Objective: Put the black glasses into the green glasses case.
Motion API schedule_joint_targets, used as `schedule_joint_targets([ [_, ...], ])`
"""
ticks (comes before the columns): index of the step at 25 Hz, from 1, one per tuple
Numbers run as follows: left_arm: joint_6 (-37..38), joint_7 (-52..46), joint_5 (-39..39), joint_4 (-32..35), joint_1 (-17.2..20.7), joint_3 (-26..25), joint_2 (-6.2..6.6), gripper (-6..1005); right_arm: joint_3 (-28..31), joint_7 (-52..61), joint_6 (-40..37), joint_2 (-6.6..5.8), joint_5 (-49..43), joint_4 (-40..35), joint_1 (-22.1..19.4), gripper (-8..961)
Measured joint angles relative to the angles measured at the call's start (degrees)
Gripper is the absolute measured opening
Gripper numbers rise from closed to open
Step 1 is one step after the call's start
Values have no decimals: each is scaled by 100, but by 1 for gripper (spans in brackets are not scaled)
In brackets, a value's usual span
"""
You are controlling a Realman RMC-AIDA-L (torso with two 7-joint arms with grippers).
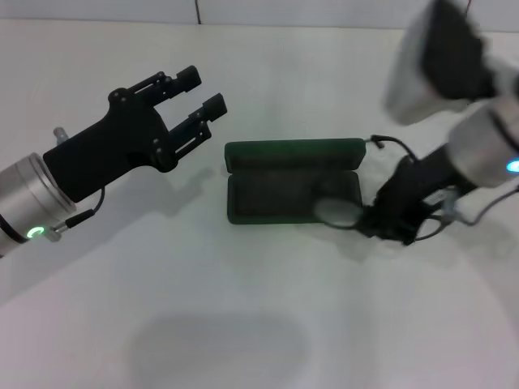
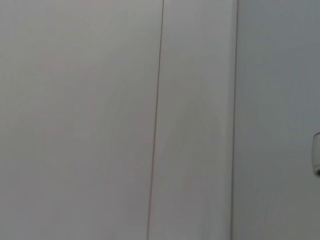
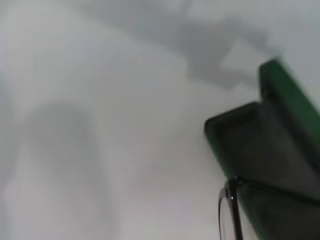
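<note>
The green glasses case (image 1: 292,152) lies open in the middle of the white table, lid to the far side, dark lining up. It also shows in the right wrist view (image 3: 290,97). My right gripper (image 1: 381,217) is at the case's right end, shut on the black glasses (image 1: 339,212). One lens hangs over the case's front right corner, and a temple arm (image 1: 391,143) curves up behind the gripper. The glasses' frame (image 3: 227,200) shows in the right wrist view at the case's edge. My left gripper (image 1: 203,91) is open and empty, above the table left of the case.
The white table (image 1: 219,324) runs all round the case. A white wall with a vertical seam (image 2: 156,120) fills the left wrist view. My right arm's grey wrist and cable (image 1: 478,154) hang over the table's right side.
</note>
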Motion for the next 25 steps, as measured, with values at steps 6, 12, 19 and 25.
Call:
schedule_joint_targets([
  [6, 722, -572, 112, 190, -74, -22, 79, 533, 1248, -2263, 211, 40, 1661, -63, -1244, 111],
  [12, 1153, -1741, 147, 414, -533, -27, 227, 533, 1890, -6000, 28, -6, 4056, 2035, -1753, 112],
  [19, 1041, -3628, 1099, 353, -1649, -29, 287, 533, 2118, -9242, -630, 23, 4943, 3810, -1676, 111],
  [25, 848, -4776, 1919, 330, -2226, -18, 269, 532, 2080, -9936, -651, 47, 4981, 3951, -1636, 112],
])
